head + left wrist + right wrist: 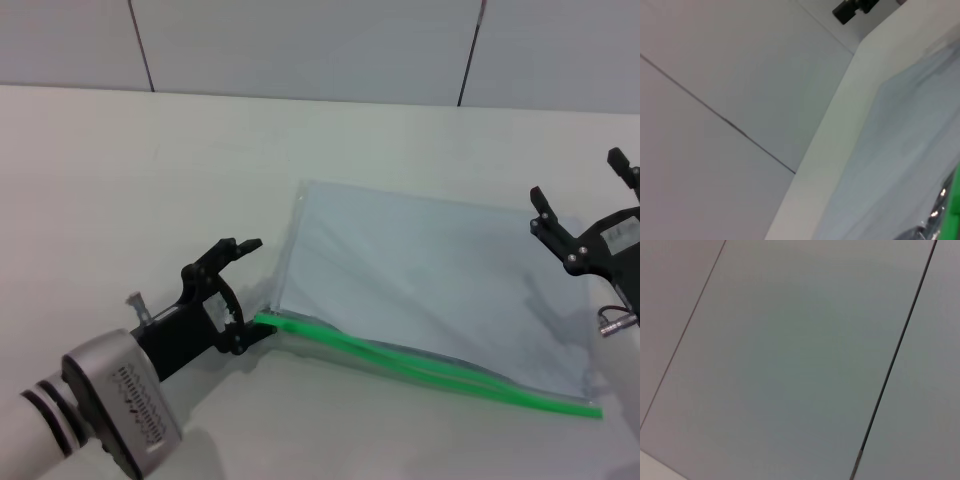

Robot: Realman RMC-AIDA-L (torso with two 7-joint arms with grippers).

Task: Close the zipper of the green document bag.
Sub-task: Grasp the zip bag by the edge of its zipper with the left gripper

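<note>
Item: left gripper point(252, 290), spread, lower finger at the zipper point(420, 365) end, bag's point(420, 270) 8 o'clock. Right gripper point(585, 205) released, 3 o'clock. Your risk: unpinned bag slides.

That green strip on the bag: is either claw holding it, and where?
The left claw sits at the left end of the zipper, but it is open and does not grip the strip. The right claw holds nothing, open above the green document bag.
</note>
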